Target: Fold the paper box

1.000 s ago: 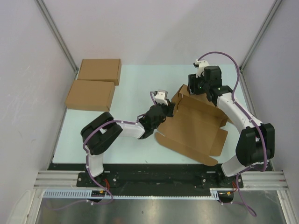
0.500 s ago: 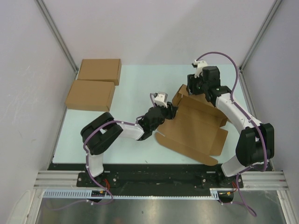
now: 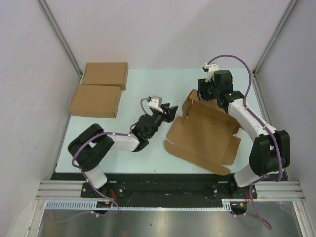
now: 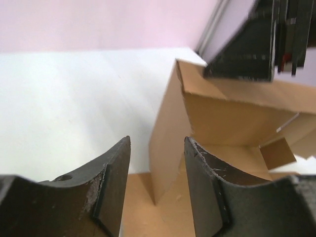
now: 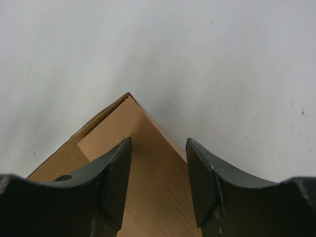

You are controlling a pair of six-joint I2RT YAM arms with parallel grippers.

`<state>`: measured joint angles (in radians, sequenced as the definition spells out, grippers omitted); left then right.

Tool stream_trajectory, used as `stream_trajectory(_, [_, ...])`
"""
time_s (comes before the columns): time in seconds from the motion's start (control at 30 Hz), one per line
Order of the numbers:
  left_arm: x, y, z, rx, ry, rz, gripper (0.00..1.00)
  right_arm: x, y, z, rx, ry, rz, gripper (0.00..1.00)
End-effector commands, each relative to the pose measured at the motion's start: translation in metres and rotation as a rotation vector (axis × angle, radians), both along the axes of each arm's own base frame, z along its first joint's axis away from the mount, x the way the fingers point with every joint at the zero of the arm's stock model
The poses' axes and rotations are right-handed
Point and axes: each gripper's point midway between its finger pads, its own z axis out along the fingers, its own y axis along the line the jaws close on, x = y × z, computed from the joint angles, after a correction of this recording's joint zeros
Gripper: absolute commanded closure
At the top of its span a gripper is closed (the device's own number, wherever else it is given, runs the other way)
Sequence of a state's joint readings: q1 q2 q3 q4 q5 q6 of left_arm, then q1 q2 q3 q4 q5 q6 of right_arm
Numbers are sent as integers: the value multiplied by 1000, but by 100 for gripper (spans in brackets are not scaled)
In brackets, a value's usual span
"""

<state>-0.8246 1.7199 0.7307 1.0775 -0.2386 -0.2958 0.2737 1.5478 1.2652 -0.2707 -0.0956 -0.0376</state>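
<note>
The paper box (image 3: 202, 134) lies partly folded right of the table's middle, its far wall and left side flap raised and its near flaps flat. My left gripper (image 3: 169, 108) stands open a little to the left of the box, apart from it. In the left wrist view, the left gripper (image 4: 157, 141) points at the upright side flap of the box (image 4: 168, 148), with nothing between its fingers. My right gripper (image 3: 207, 94) hangs open over the box's far left corner. In the right wrist view, its fingers (image 5: 118, 168) straddle the corner of the box (image 5: 148, 163).
Two made-up flat brown boxes lie at the far left, one (image 3: 105, 75) behind the other (image 3: 95, 100). White walls and metal frame posts close in the table on both sides. The right arm's dark body (image 4: 256, 44) looms over the box's far wall.
My left gripper has opened, let go of the box's left flap and drawn back to the left, its arm folding back. The right gripper has stayed at the far corner.
</note>
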Motion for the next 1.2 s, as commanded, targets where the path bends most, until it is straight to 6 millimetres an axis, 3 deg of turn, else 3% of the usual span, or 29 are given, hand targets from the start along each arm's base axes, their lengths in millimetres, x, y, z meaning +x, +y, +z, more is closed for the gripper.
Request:
stream_trajectory(0.0, [0, 31, 58, -78, -188, 59, 47, -19, -3, -30, -38, 109, 3, 48])
stream_trajectory(0.13, [15, 36, 44, 8, -178, 93, 50, -19, -2, -31, -37, 113, 5, 48])
stream_trajectory(0.17, [17, 32, 33, 51, -173, 81, 51, -19, -2, -32, -36, 114, 6, 48])
stream_trajectory(0.4, [2, -20, 17, 117, -244, -203, 48, -19, 1, -37, -33, 127, 16, 48])
stream_trajectory(0.63, [-8, -43, 0, 155, -245, -335, 46, -19, 3, -39, -37, 130, 19, 48])
stream_trajectory(0.93, [-1, -48, -2, 171, -252, -331, 45, -21, 5, -45, -48, 145, 23, 48])
stream_trajectory(1.17, [15, -5, 19, 110, -261, -205, 46, -19, 3, -43, -50, 139, 19, 48])
